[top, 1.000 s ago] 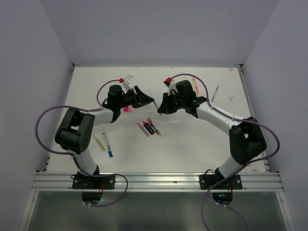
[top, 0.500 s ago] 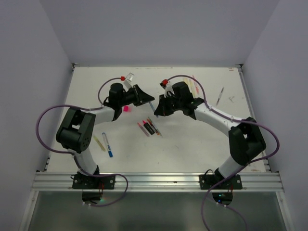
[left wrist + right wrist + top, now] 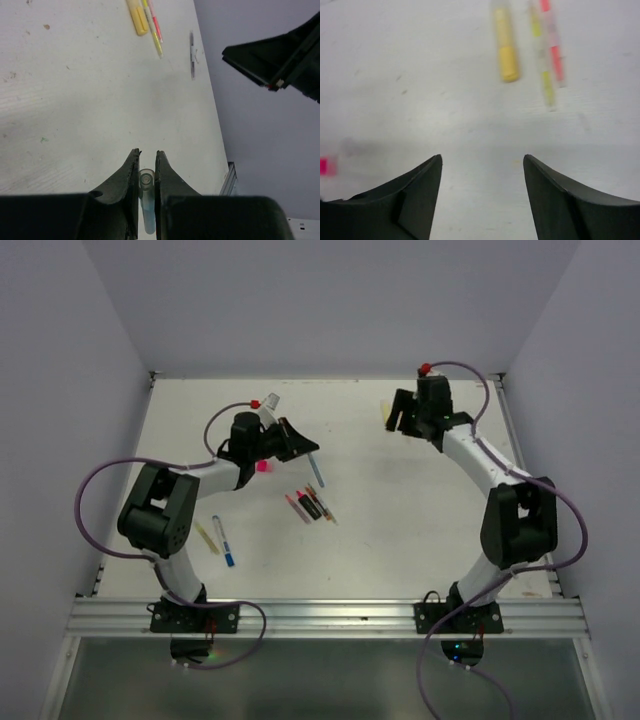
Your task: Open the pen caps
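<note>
Top external view: on the white table [image 3: 400,540], a pale blue pen [image 3: 317,472] is being gripped by the left gripper [image 3: 305,446] left of the table's middle. The jaws are being held clenched on the pen's upper end, and the pen's other end is being pointed toward the table's near edge. A pink cap [image 3: 263,467] is lying on the table under that arm, apart from the pen. A small cluster of pens [image 3: 310,506] is lying at the table's middle. A yellow pen [image 3: 207,537] and a blue-tipped pen [image 3: 223,541] are lying side by side toward the table's near left corner. The right gripper [image 3: 400,420] is being held above the table's far right part, its jaws released and empty.

Left wrist view: the pale blue pen [image 3: 146,182] is being squeezed between the two black fingers [image 3: 129,175], with its round open end showing just inside the tips, above the table. A yellow highlighter [image 3: 136,17], a thin pink pen, a thin yellow pen [image 3: 155,27] and a grey pen [image 3: 192,47] are lying toward the table's far edge.

Right wrist view: the right gripper's fingers [image 3: 420,190] are being held wide apart over bare table, nothing between them. The yellow highlighter [image 3: 506,47] and the pink and yellow pens [image 3: 547,55] are lying farther along the table. A pink blur [image 3: 324,165] at the picture's left edge cannot be identified.
</note>
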You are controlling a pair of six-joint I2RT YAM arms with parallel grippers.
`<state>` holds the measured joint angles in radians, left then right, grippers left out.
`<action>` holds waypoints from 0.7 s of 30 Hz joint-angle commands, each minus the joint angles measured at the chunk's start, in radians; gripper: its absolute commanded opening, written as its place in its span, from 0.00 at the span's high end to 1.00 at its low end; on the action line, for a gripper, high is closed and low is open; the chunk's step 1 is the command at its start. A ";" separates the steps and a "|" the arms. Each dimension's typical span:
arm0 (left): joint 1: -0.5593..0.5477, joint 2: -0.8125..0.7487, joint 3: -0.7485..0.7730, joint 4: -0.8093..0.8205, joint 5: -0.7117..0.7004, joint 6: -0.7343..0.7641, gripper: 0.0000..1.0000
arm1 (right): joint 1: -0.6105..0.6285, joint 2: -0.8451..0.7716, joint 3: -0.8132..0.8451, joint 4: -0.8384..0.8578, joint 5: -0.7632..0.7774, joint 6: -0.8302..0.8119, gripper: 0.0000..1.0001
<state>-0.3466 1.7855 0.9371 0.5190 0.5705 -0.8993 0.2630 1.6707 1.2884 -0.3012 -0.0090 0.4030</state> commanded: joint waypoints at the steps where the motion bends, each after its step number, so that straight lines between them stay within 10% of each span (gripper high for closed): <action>1: 0.006 -0.057 0.025 -0.011 -0.044 0.036 1.00 | -0.138 0.061 0.101 -0.093 0.340 -0.004 0.34; 8: 0.001 -0.089 -0.032 0.071 -0.020 -0.003 1.00 | -0.326 0.150 0.143 -0.108 0.498 0.000 1.00; 21: -0.020 -0.097 -0.043 0.148 0.046 -0.043 1.00 | -0.446 0.325 0.206 -0.093 0.567 -0.024 1.00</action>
<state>-0.3561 1.7271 0.8955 0.5892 0.5888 -0.9257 -0.1856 1.9923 1.4269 -0.4065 0.5293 0.3920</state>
